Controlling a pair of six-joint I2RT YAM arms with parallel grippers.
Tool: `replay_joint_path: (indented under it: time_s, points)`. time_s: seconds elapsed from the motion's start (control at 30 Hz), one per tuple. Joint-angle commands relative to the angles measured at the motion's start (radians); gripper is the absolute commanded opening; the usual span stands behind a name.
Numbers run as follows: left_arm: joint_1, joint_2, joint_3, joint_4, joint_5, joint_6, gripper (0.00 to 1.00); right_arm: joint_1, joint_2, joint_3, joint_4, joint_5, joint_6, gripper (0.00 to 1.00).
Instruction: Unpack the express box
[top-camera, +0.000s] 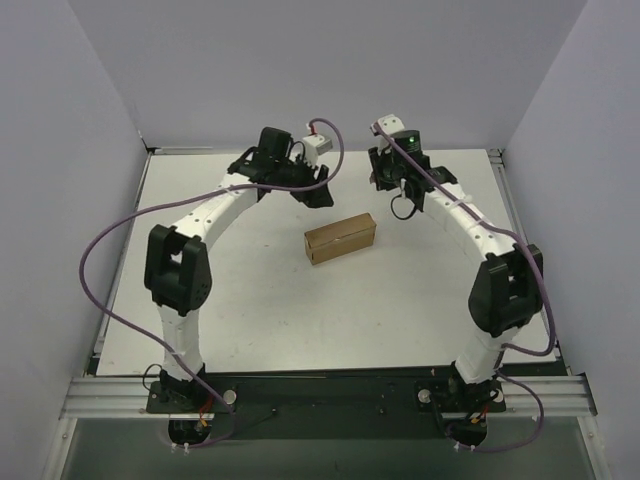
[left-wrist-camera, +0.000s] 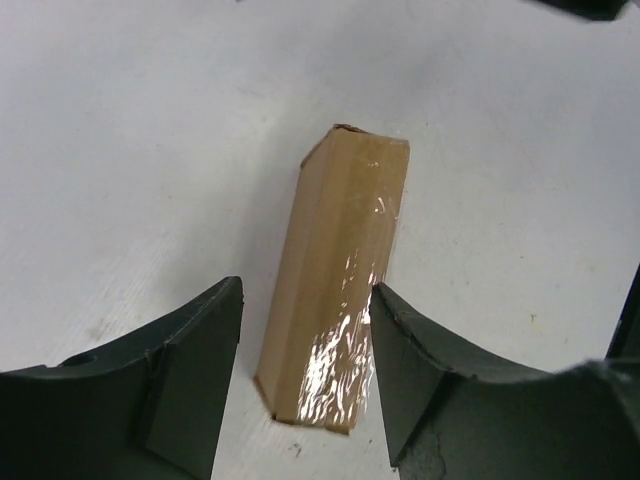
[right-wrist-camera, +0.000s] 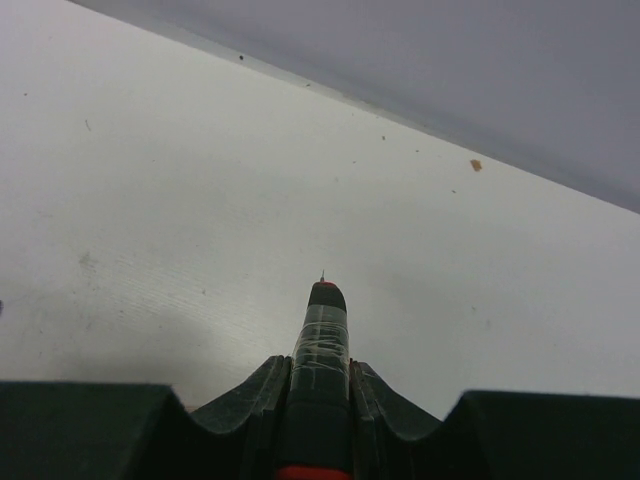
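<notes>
One express box (top-camera: 340, 240) lies flat near the middle of the white table (top-camera: 230, 310), slightly angled, between the two arms and apart from both. Left hand (left-wrist-camera: 305, 300) hovers over it with its fingers (left-wrist-camera: 190, 370) spread wide and nothing held. Its wrist view shows the box running lengthwise past the fingers, glossy tape along the top seam. Right hand (right-wrist-camera: 320, 380) is closed narrow on a slim utility knife (right-wrist-camera: 322, 335), its tip pointing out over bare table, well apart from the box. Judgement: small plain cardboard, probably light, stiff at the edges, but the walls would dent under a hard squeeze. Taped top looks slick, so pads may slip there. Best hold is across the short width, low on the plain tan sides, leaving the seam free for the blade. So light a box likely slides under a cut unless pinned.
</notes>
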Motion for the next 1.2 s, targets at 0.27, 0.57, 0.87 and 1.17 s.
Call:
replay_joint_path:
  time_s: [0.27,0.57,0.87,1.17]
  points:
    - [-0.109,0.287,0.198,0.170,-0.040,-0.202,0.89,-0.122,-0.368,-0.240,-0.031,-0.095,0.111,0.00]
    - [-0.086,0.335,0.141,0.289,0.136,-0.380,0.86,-0.083,-0.429,-0.335,-0.036,-0.120,0.138,0.00]
    - [-0.089,0.387,0.135,0.388,0.168,-0.483,0.83,-0.056,-0.397,-0.309,-0.042,-0.125,0.145,0.00]
    - [-0.085,0.397,0.077,0.319,0.107,-0.441,0.78,0.022,-0.431,-0.375,0.035,-0.070,0.079,0.00]
